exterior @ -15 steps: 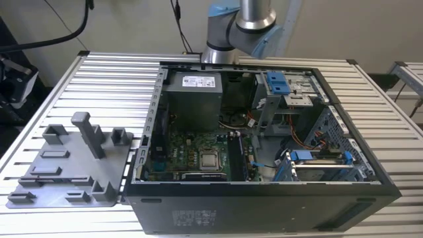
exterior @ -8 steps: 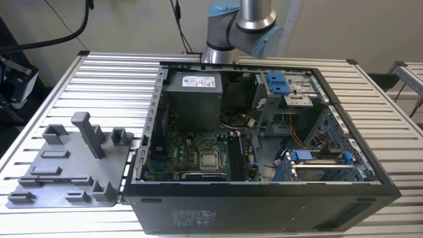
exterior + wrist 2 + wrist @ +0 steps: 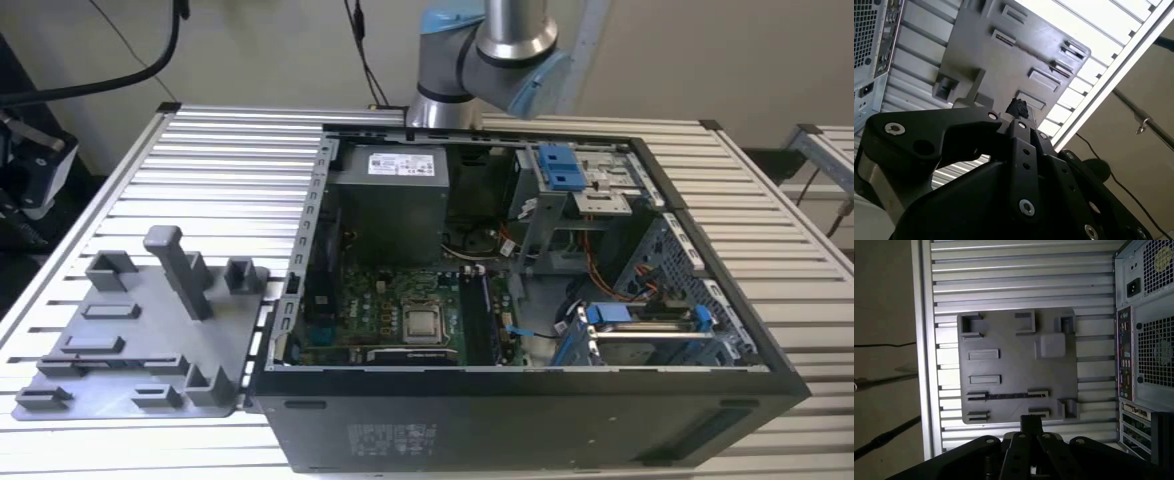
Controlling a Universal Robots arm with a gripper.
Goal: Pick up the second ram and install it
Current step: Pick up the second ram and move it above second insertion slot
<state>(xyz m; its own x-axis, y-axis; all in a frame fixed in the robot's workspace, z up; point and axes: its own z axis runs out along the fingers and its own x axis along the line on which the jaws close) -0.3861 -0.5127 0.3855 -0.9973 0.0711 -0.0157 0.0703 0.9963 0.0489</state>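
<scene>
The second ram (image 3: 1004,395) is a thin dark strip standing on edge between two small blocks of the grey holder plate (image 3: 1014,360). In the exterior view the ram (image 3: 114,358) lies near the front of the same plate (image 3: 147,330), at the exterior view's left. My gripper (image 3: 1031,423) hangs well above the table beside the plate's edge. It is shut, fingertips together, with nothing between them. In the second wrist view the gripper (image 3: 1016,106) points down at the plate (image 3: 984,60).
An open computer case (image 3: 534,250) lies on the slatted table (image 3: 227,160), its motherboard (image 3: 400,310) facing up. The case's rear panel (image 3: 1144,340) stands close beside the holder plate. A tall grey post (image 3: 180,270) rises from the plate. The arm (image 3: 487,50) stands behind the case.
</scene>
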